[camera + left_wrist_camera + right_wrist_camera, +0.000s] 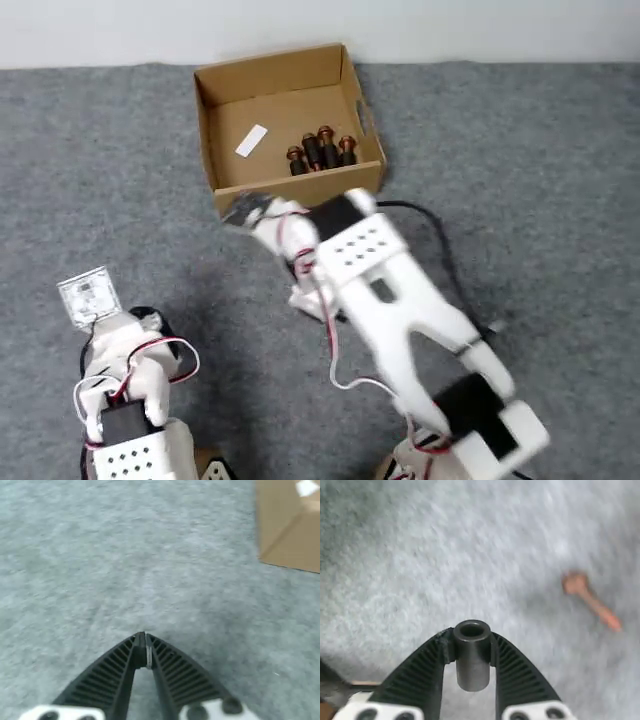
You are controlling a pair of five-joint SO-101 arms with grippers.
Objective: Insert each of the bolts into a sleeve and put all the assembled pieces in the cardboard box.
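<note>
My right gripper (470, 636) is shut on a dark cylindrical sleeve (472, 656), held upright with its bore open toward the camera. A copper bolt (590, 600) lies loose on the grey carpet beyond it, apart from the fingers. In the high view the right gripper (247, 211) hovers just in front of the cardboard box (290, 195). Several assembled pieces (322, 148) with copper heads lie side by side inside the box. My left gripper (143, 648) is shut on nothing, low over bare carpet, with the left arm (125, 362) at the near left.
A white label (252, 140) lies on the box floor. A corner of the box (290, 527) appears in the left wrist view, well beyond the left gripper. A black cable (432, 240) trails on the carpet beside the right arm. Open carpet lies left and right of the box.
</note>
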